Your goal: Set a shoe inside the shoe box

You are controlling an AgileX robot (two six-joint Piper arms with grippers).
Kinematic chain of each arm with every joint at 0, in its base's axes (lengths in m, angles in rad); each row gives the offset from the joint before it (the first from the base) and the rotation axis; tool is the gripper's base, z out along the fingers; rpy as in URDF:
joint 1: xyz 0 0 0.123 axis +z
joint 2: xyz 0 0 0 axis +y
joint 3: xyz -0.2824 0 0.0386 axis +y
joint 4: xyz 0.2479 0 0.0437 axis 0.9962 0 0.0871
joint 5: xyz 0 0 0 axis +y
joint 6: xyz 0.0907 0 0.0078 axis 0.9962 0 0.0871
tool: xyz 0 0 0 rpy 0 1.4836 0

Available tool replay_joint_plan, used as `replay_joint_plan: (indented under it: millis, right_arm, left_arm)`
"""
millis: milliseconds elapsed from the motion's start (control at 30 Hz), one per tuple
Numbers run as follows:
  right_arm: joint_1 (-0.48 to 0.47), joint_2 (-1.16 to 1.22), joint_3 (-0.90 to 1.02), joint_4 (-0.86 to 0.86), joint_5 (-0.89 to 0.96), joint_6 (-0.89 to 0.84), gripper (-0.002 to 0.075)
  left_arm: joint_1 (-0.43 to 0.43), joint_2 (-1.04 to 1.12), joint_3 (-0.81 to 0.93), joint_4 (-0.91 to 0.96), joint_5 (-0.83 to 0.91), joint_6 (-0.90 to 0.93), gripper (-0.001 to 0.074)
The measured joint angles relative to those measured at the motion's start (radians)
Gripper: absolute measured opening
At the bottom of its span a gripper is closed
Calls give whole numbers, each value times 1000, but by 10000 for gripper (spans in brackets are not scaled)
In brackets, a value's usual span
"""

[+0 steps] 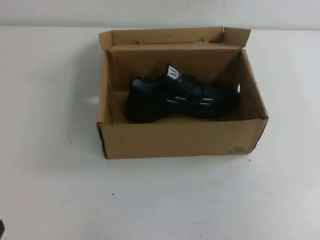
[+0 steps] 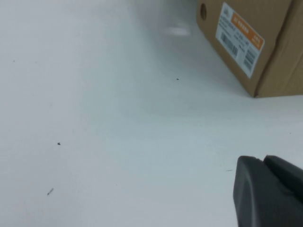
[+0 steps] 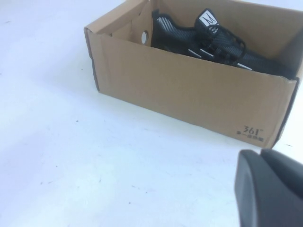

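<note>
Left gripper (image 2: 267,191): low over the bare table (image 1: 50,200), on the box's left, apart from its labelled end wall; only a dark part of it shows in the left wrist view, but the fingers are closed, holding nothing.
Label (image 2: 239,38): white and orange sticker with barcodes on the box's left end wall, beside a round hole (image 2: 203,10).
Box (image 1: 175,140): brown cardboard, open-topped, lid flap standing up at the far side; small dark print near the front wall's right corner.
Shoe (image 1: 180,95): black, lying inside the box on its floor, white tongue label up, white dashes along the side.
Right gripper (image 3: 270,189): over the table, in front of the box near its printed corner, not touching it; fingers closed, holding nothing.
</note>
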Motion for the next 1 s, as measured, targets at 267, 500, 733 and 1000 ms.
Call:
replay_joint_plan:
  millis: [267, 500, 733, 1000]
  right_arm:
    - [0, 0, 0, 2, 0, 0, -17]
    - [0, 0, 0, 3, 0, 0, -17]
    - [-4, -4, 0, 7, 4, 0, -17]
    - [-20, -4, 0, 1, 4, 0, -17]
  left_arm:
    - [81, 0, 0, -23, 0, -4, -2]
    - [88, 0, 0, -21, 0, -8, -2]
    - [89, 0, 0, -21, 0, -8, -2]
    - [90, 0, 0, -21, 2, -8, -3]
